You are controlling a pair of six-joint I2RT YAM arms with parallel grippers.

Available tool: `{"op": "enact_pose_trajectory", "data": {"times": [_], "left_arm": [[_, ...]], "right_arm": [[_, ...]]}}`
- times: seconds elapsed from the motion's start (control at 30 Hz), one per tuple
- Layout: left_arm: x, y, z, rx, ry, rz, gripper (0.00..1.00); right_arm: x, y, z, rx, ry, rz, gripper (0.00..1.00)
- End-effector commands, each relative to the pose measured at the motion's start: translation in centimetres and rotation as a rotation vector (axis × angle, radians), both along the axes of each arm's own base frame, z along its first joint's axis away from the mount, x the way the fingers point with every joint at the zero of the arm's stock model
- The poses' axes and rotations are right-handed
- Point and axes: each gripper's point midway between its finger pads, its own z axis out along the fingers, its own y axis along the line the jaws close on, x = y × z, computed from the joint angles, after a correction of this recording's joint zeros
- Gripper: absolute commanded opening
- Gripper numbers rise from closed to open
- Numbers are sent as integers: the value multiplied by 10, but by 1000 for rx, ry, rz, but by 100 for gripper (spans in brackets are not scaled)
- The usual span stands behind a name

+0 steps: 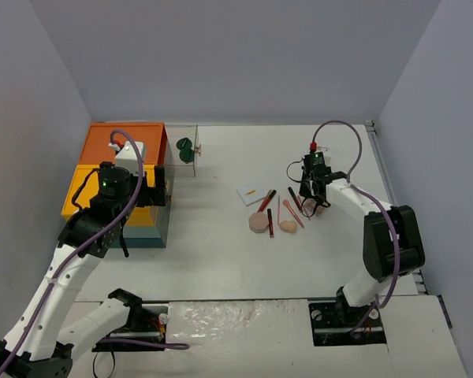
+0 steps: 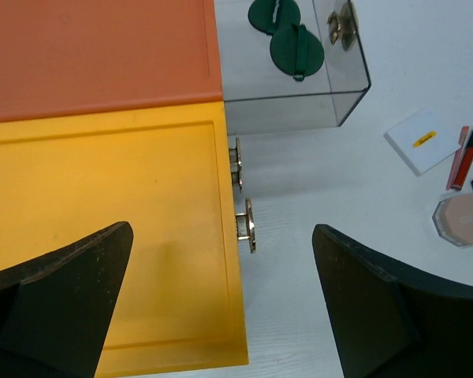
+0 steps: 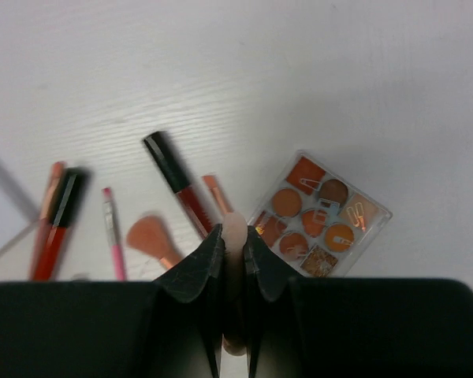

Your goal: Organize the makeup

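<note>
A drawer cabinet with orange, yellow and teal tiers stands at the left of the bench [image 1: 221,260], and the left pincer [image 2: 223,227] hovers over the yellow tier [image 2: 102,173] with its jaws wide apart, holding nothing. Out of the cabinet's right side stands a clear drawer, pulled open, with the dark green pieces [image 2: 296,49] inside. Further right the loose makeup lies on the bench: a white card [image 2: 419,140], red pencils [image 2: 458,157], a round pink puff [image 1: 258,223] and a peach sponge [image 1: 288,227]. At the right end of this cluster the right pincer [image 3: 234,236] is down at the bench, its jaws together and clamped on a pale-pink stick [image 3: 235,227] that shows only as a sliver between the tips. What that stick is cannot be told. The palette [image 3: 322,216] lies just beside one finger, and a small brush [image 3: 151,236] lies near the other. The hold looks narrow and right at the fingertips, so the stick may swivel or slip out on the lift. A finger could also catch the palette's corner and drag it along. With the other drawers shut, the piece may have nowhere to go except the clear drawer.
</note>
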Motion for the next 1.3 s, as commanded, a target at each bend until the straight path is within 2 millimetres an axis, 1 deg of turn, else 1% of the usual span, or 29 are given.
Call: {"op": "enact_pose_trajectory", "data": {"times": [0.0, 0.03, 0.1, 0.13, 0.17, 0.2, 0.27, 0.33, 0.37, 0.4, 0.47, 0.53, 0.57, 0.73, 0.77, 0.83, 0.87, 0.97, 1.0, 1.07, 1.1, 1.17, 1.2, 1.23, 1.27], "left_arm": [[5, -1, 42, -20, -55, -3, 97], [4, -1, 42, -17, -41, 0, 97], [6, -1, 45, -13, -18, 8, 97], [8, -2, 45, -10, -6, 13, 97], [9, -1, 46, -7, 5, 20, 97], [10, 0, 47, -3, 16, 28, 97], [9, 1, 47, 2, 40, 40, 97], [10, 1, 52, -6, 40, 48, 97], [9, 1, 54, -9, 39, 48, 97], [9, 1, 55, -15, 37, 51, 97], [7, 1, 57, -24, 35, 53, 97], [4, 3, 60, -28, 31, 58, 97], [3, 4, 61, -28, 31, 61, 97], [-4, 9, 66, -27, 21, 75, 97], [-6, 10, 66, -28, 19, 75, 97], [-8, 12, 66, -26, 21, 80, 97], [-9, 12, 66, -25, 22, 81, 97], [-11, 13, 64, -27, 24, 83, 97], [-11, 13, 64, -27, 24, 82, 97], [-12, 13, 65, -32, 21, 82, 97], [-12, 13, 66, -32, 20, 80, 97], [-11, 12, 67, -35, 17, 80, 97], [-10, 12, 69, -36, 14, 79, 97], [-10, 11, 69, -39, 14, 76, 97], [-9, 10, 70, -41, 15, 72, 97]], "right_arm": [[40, 75, 142, 131, -323, 229, 5], [43, 90, 158, 157, -352, 273, 5], [48, 135, 207, 223, -442, 403, 5], [51, 158, 229, 237, -485, 465, 5], [53, 178, 240, 248, -506, 516, 5], [55, 192, 239, 256, -501, 555, 6], [49, 243, 280, 307, -581, 706, 7], [48, 279, 293, 342, -610, 799, 7], [52, 297, 282, 343, -594, 834, 7], [52, 310, 281, 346, -599, 866, 7], [46, 343, 300, 360, -657, 951, 8], [49, 368, 288, 380, -647, 1011, 9], [50, 377, 288, 386, -658, 1032, 9], [55, 411, 280, 410, -698, 1099, 11], [55, 414, 278, 410, -702, 1105, 14], [57, 421, 272, 411, -707, 1106, 27], [59, 424, 271, 412, -719, 1104, 37], [63, 425, 264, 404, -712, 1090, 56], [63, 425, 262, 401, -709, 1087, 62], [60, 420, 269, 395, -716, 1084, 77], [59, 416, 274, 390, -724, 1081, 79], [55, 406, 295, 380, -759, 1058, 81], [54, 399, 298, 365, -761, 1039, 81], [54, 388, 304, 344, -768, 1006, 81], [53, 371, 319, 320, -791, 953, 81]]}}
